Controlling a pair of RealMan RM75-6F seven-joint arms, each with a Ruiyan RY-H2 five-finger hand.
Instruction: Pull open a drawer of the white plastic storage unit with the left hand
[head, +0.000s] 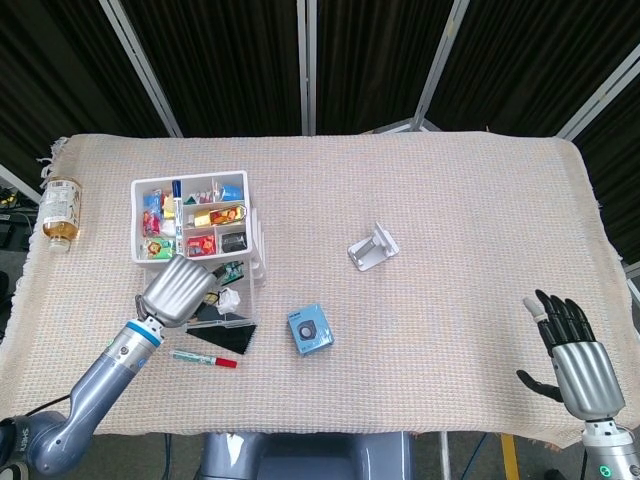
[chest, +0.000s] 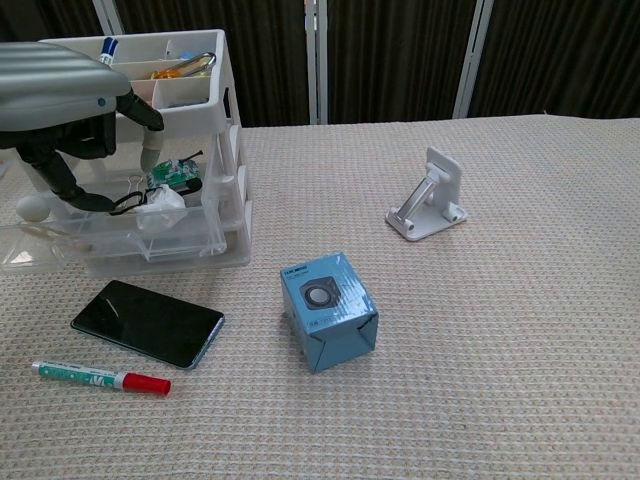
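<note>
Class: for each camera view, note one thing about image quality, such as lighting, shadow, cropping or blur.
Head view: even, soft lighting, dark backdrop, faint shadows; the right hand sits near the frame corner. Chest view: the left hand looms large, cropped at the left edge, shading the storage unit.

One white plastic storage unit (head: 200, 235) stands on the table (head: 450, 200), with one clear drawer (chest: 150, 235) showing pulled out beneath its top tray. There is one black phone (chest: 148, 322), one blue box (chest: 328, 310), one white bracket stand (chest: 428, 195) and one bottle (head: 60, 212). Markers number two: one red-capped (chest: 100, 378), one blue-capped (head: 177, 200). Two robot hands show, left hand (head: 178, 290) and right hand (head: 575, 365).
</note>
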